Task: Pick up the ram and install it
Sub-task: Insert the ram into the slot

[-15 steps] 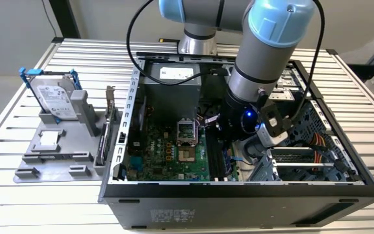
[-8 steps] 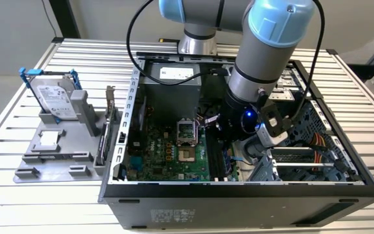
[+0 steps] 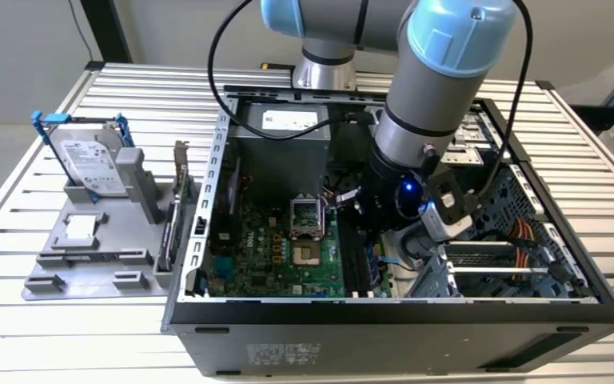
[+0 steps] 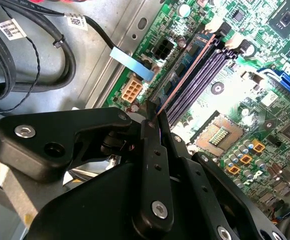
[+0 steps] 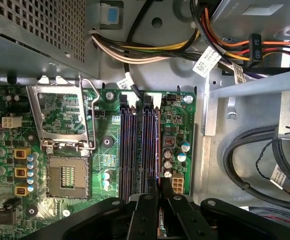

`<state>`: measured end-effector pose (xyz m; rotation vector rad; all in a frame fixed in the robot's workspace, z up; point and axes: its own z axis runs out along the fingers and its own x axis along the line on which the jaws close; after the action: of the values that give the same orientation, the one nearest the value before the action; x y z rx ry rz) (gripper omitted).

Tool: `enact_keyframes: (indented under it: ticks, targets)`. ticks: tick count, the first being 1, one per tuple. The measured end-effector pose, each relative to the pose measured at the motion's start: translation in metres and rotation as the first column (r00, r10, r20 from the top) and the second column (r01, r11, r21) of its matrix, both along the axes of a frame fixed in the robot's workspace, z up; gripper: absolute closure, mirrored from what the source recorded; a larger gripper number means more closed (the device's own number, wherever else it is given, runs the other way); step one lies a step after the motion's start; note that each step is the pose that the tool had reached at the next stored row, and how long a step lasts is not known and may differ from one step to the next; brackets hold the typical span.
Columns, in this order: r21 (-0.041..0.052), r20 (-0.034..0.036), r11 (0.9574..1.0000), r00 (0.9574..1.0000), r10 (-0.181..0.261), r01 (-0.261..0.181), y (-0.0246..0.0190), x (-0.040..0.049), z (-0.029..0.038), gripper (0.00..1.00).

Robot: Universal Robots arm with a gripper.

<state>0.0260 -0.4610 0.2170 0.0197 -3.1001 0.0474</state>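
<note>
- The gripper (image 4: 154, 117) sits low inside the open computer case (image 3: 414, 308), its fingers (image 4: 152, 165) pressed together on the ram (image 4: 185, 75).
- The ram (seen edge-on) stands in a motherboard slot (image 5: 150, 150), beside the empty processor socket (image 5: 67, 177).

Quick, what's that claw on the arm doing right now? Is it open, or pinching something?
Gripper: closed on the ram, a thin stick seen edge-on, held down over the motherboard's memory slots inside the computer case.
</note>
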Motion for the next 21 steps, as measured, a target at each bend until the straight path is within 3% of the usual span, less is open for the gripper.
enact_keyframes:
  ticks: [8, 21]
  targets:
    - [-0.0011, 0.001, 1.0, 1.0, -0.009, 0.009, 0.0011, -0.001, -0.0001, 1.0]
    - [-0.0011, 0.0092, 0.9999, 0.9998, -0.016, 0.016, 0.0011, -0.0057, -0.0021, 1.0]
